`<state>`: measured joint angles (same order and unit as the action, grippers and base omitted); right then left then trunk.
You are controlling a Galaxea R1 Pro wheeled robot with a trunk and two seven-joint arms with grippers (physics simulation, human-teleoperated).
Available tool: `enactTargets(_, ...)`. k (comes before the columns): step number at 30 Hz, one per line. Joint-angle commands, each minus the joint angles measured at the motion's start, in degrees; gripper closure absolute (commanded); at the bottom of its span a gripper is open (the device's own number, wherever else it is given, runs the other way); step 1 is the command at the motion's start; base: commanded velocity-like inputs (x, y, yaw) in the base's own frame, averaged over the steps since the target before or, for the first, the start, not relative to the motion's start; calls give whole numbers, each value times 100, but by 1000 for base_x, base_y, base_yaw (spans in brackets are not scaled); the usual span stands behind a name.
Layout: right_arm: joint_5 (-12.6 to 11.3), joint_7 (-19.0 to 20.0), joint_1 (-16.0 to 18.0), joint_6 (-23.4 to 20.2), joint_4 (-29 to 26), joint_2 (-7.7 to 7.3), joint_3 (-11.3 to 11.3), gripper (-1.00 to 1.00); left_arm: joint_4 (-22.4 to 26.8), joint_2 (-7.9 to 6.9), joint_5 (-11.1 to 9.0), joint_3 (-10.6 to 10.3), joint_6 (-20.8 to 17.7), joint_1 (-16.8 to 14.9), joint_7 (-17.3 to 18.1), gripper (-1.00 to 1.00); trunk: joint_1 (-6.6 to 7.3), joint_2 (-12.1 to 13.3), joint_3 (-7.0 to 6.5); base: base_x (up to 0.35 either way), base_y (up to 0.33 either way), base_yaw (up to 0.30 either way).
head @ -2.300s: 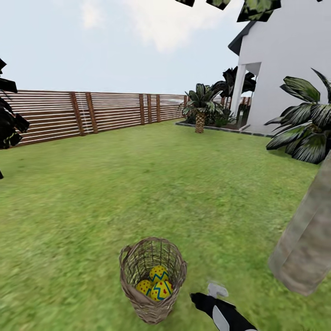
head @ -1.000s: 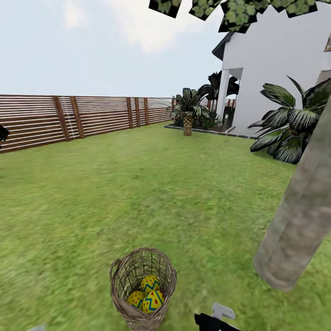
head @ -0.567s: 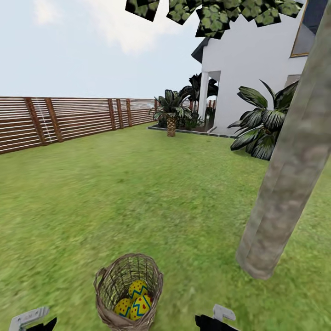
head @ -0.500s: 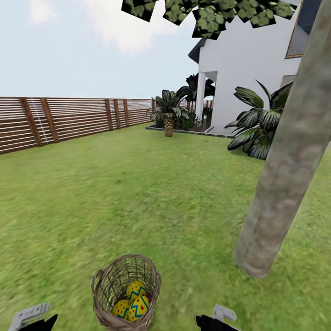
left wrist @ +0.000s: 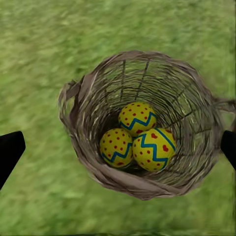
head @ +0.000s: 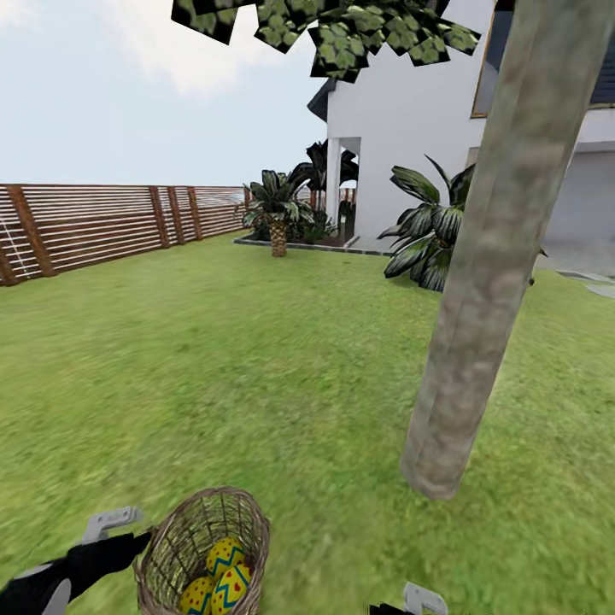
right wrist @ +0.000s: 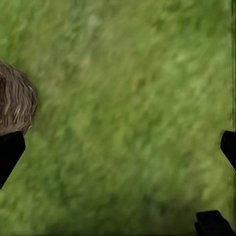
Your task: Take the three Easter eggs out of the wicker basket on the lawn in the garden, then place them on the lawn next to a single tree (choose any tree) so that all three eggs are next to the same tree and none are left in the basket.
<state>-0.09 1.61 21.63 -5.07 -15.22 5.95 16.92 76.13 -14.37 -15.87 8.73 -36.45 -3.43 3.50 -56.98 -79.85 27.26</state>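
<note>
Between the spread fingertips of the left gripper, seen from the left wrist, sits the wicker basket, its rim and handle reaching the right fingertip with grass showing in the gap only on the left. Three Easter eggs rest at its bottom, touching one another in a tight cluster. From the head view the left gripper hangs just beside the basket rim, empty, on the side away from the tree. That trunk rises from the lawn near the basket, with bare grass between them and a wide stretch of open grass running out to the wooden fence and the white house. The right gripper likewise hovers with fingers spread wide over bare grass, holding nothing; the basket's rim lies just beside one fingertip.
</note>
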Motion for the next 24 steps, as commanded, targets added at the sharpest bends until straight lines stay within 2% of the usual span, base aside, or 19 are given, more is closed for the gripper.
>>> enactTargets(1, 0, 16, -1, -33, -12, 0, 32, -100, -108, 1, 9, -80, -35, -78, 21, -100, 23, 38, -14, 0, 0, -260)
enactTargets(2, 0, 16, -16, -31, -13, -5, 31, -100, -403, 4, 11, -215, -39, -284, 17, -100, 45, 78, -34, 0, 0, -245)
enactTargets(4, 0, 16, -37, -30, -14, -10, 31, -100, -770, 11, 10, -313, -42, -540, 18, -100, 89, 158, -74, 0, 0, -233)
enactTargets(7, 0, 15, -66, -29, -15, -18, 31, -100, -1608, 14, 7, -466, -18, -1158, 13, -100, 155, 278, -135, 0, 0, -207)
enactTargets(10, 0, 15, -75, -24, -16, -21, 31, -100, -1962, 22, 9, -522, -24, -1540, 11, -100, 221, 399, -194, 0, 0, -180)
enactTargets(13, 0, 15, -77, -22, -16, -22, 31, -100, -2155, 30, 48, -587, -38, -1791, 11, -100, 286, 519, -252, 0, 0, -151)
enactTargets(14, 0, 15, -78, -21, -16, -23, 31, -100, -2350, 40, 94, -651, -45, -1976, 11, -100, 308, 559, -271, 0, 0, -119)
enactTargets(17, 0, 20, -79, -16, -16, -20, 31, -100, -3080, 85, 156, -784, -40, -2485, 12, -100, 374, 680, -326, 0, 0, -66)
enactTargets(18, 0, 25, -80, -11, -16, -18, 27, -100, -3591, 110, 170, -826, -12, -2813, 15, -100, 396, 720, -344, 0, 0, -33)
enactTargets(21, 0, 32, -80, -7, -18, -16, 26, -100, -4389, 136, 171, -862, 89, -3295, 15, -100, 462, 840, -398, 0, 0, -22)
enactTargets(22, 0, 35, -80, 1, -20, -16, 25, -100, -4840, 146, 172, -875, 224, -3557, 13, -100, 484, 880, -416, 0, 0, -11)
enactTargets(24, 0, 38, -80, 8, -34, -15, 25, -100, -5254, 154, 174, -883, 356, -3790, 8, -100, 528, 960, -452, 0, 0, -7)
